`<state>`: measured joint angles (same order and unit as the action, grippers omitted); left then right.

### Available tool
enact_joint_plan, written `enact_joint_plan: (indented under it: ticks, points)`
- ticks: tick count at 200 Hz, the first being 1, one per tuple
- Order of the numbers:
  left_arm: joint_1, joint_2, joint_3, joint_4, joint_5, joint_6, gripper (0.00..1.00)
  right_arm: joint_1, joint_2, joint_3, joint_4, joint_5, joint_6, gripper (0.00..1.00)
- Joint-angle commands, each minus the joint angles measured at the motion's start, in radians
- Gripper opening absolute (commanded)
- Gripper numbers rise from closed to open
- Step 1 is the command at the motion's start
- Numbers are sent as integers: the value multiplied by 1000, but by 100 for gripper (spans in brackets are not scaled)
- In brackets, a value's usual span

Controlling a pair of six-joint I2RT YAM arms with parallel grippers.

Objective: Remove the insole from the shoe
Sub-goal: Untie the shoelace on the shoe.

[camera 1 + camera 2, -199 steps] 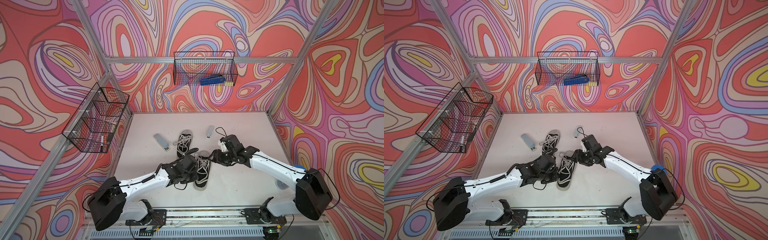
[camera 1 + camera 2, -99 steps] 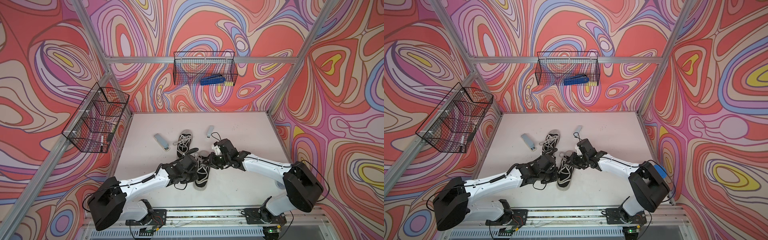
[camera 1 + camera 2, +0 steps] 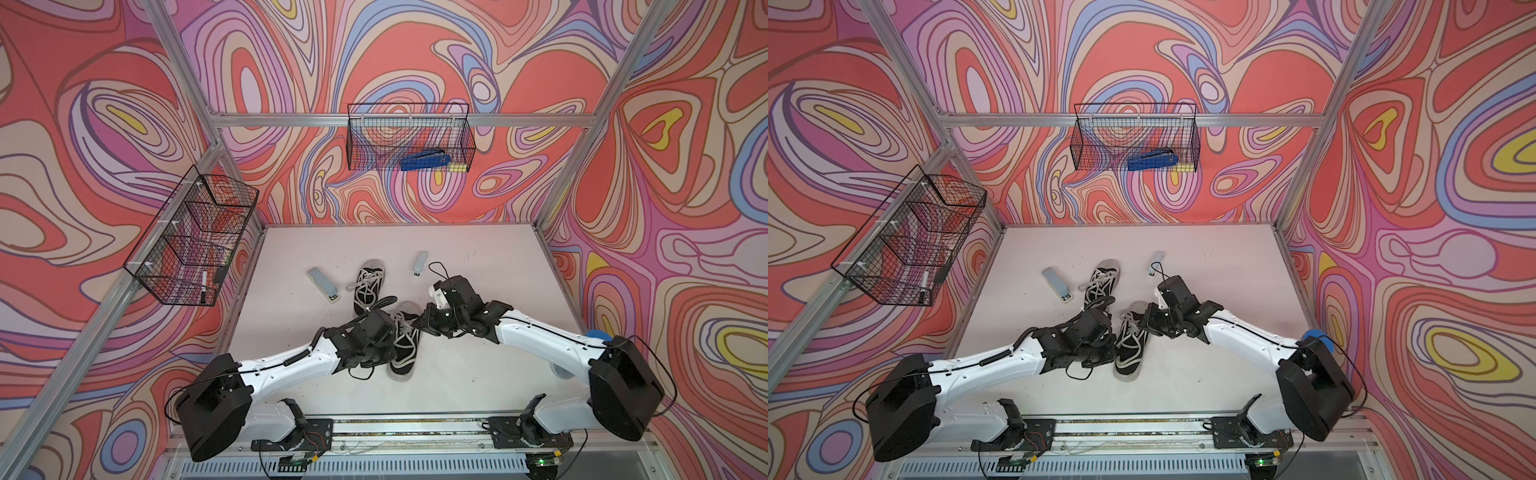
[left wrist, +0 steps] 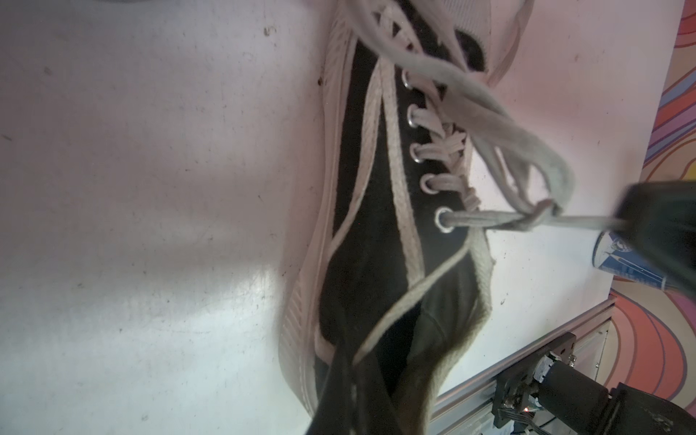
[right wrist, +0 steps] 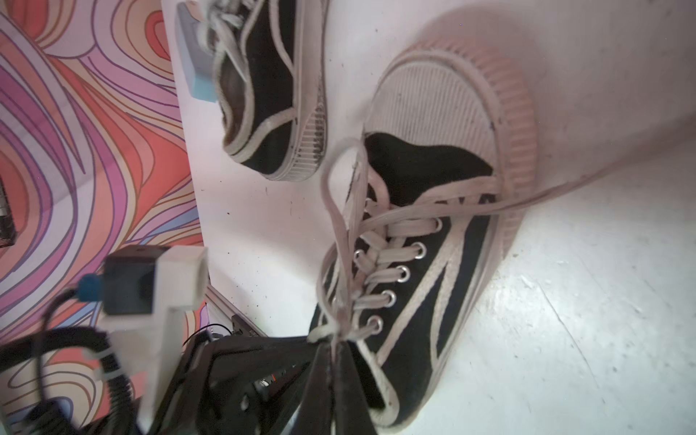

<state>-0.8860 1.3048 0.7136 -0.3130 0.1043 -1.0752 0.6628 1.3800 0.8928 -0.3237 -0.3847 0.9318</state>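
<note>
Holding near shoe point(image 3: 405, 340) in both top views: left gripper point(image 3: 386, 347) at its heel side, right gripper point(image 3: 422, 323) at its lace point(image 5: 324, 333). Left wrist: jaws pinch shoe's collar. Right wrist: jaws pressed together on lace. Insole hidden inside shoe; likely thin, floppy, light, so grab its heel edge.

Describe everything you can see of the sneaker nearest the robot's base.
The near sneaker is black canvas with off-white stripes, a ribbed white rubber toe cap and sidewall, metal eyelets and grubby white laces. It sits sole-down on the table, toe toward the back wall. The left gripper pinches its heel collar with shut jaws; the right gripper has its jaws shut on a lace, pulled taut sideways. Its inside is too dark to show the insole.
</note>
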Motion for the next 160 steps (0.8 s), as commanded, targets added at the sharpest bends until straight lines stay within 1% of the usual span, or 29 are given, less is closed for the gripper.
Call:
enact_joint_plan:
  ticks: [1,26,45,97,116,132,160]
  points:
    - [-5,-12,15,-1,-27,-14,0,-5,-107,102,-113,85,-51,0]
    - [-6,-10,14,-3,-26,-12,0,-19,-165,215,-204,162,-99,0]
    - [-6,-12,15,-10,-26,-11,0,-31,-180,294,-227,200,-135,0]
    - [-6,-14,18,-28,-34,-3,0,-62,-156,475,-200,211,-211,0]
    - [-5,-6,17,-21,-30,-3,0,-75,-127,501,-182,198,-219,0]
    - [-5,-1,17,-14,-26,-2,0,-76,-85,488,-152,178,-207,0]
    - [-5,-1,19,-8,-23,-2,0,-77,41,444,-68,136,-171,0]
